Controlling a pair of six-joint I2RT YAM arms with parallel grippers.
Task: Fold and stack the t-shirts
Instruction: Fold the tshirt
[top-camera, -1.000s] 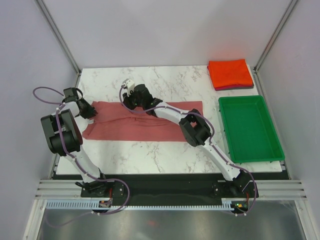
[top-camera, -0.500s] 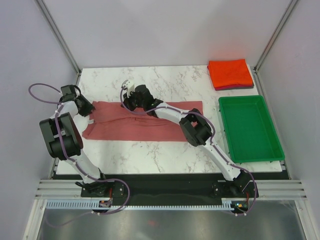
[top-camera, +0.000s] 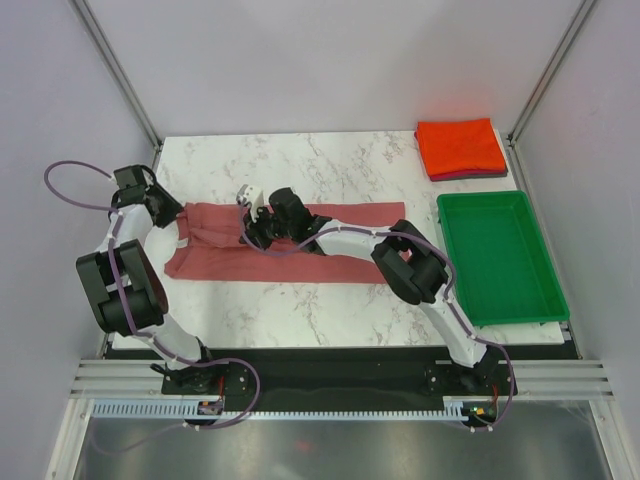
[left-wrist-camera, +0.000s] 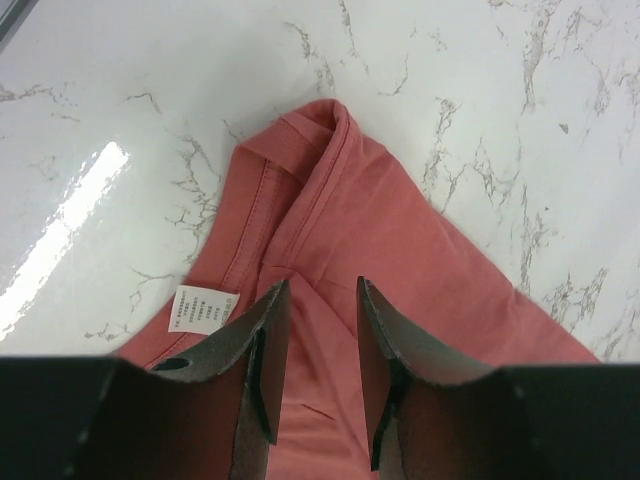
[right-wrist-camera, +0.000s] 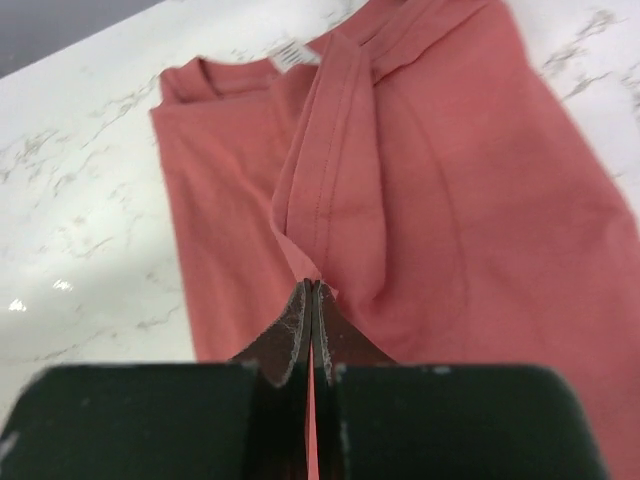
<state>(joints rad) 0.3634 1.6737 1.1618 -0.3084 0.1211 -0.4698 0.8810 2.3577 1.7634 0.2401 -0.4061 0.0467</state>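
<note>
- Right wrist view is showing you the right gripper (right-wrist-camera: 312, 288) clenched tight, its jaws pinching a raised fold of the rose t-shirt (right-wrist-camera: 450, 200) along a stitched hem.
- Around that pinch the cloth is rising in a ridge, while the rest is lying flat on the marble table (right-wrist-camera: 80, 200).
- You are seeing the left gripper (left-wrist-camera: 320, 290) released, its jaws standing apart above the same shirt, just short of the collar (left-wrist-camera: 310, 130). Cloth is showing through the gap.
- A white label (left-wrist-camera: 200, 308) is lying just beside one finger, at the shirt's edge.
- From the top external view, the rose t-shirt is stretching as a long band across the middle of the table. The left gripper is sitting at its left end and the right gripper a little further in from that end.
- Further out, the orange-red t-shirt (top-camera: 460, 145) is lying folded at the far right corner, on top of the maroon t-shirt (top-camera: 475, 175), which is showing only as a thin edge.
- You are finding the green tray (top-camera: 495, 197) at the right edge, just on the near side of that stack. Only its own green floor is showing inside.
</note>
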